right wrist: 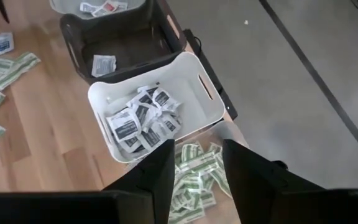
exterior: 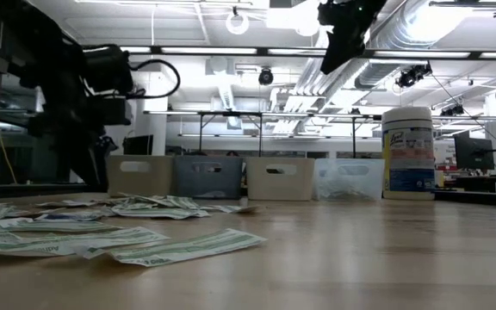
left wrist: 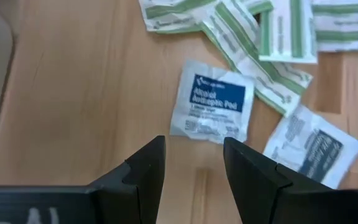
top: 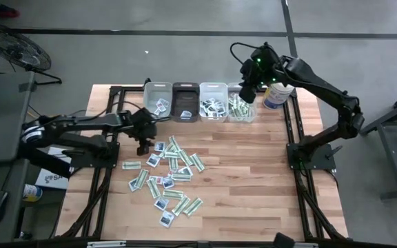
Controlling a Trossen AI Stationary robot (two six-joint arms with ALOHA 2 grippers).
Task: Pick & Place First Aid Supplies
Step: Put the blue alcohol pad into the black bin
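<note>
Left gripper (top: 143,147) hangs over the left edge of the packet pile (top: 169,178), which is loose on the wood table (top: 253,179) in front of the bins. In the left wrist view its jaws stand partly apart with nothing between them; the fingers (left wrist: 143,171) are empty and point toward a squarish white packet with a blue label (left wrist: 212,101) lying flat on the wood, with green-and-white strips (left wrist: 253,56) overlapping just beyond it and a second white packet (left wrist: 312,146) beside it. Right gripper (top: 248,91) is raised above the far-right clear bin (top: 242,109), near the canister (top: 276,95). In the right wrist view its jaws are likewise partly apart and hold nothing; green strips (right wrist: 191,171) lie in the clear bin directly under the fingers (right wrist: 160,171). The white bin (right wrist: 151,102) next to it holds a heap of white blue-marked packets (right wrist: 143,121); the dark bin (right wrist: 126,46) holds one white packet (right wrist: 104,65); the fourth bin (top: 158,100), at the row's left end, holds a few small packets. From the low view the four bins stand in a row at the back of the table, the canister (exterior: 408,153) upright just right of them, and packets (exterior: 145,241) lie flat across the near left of the tabletop.
</note>
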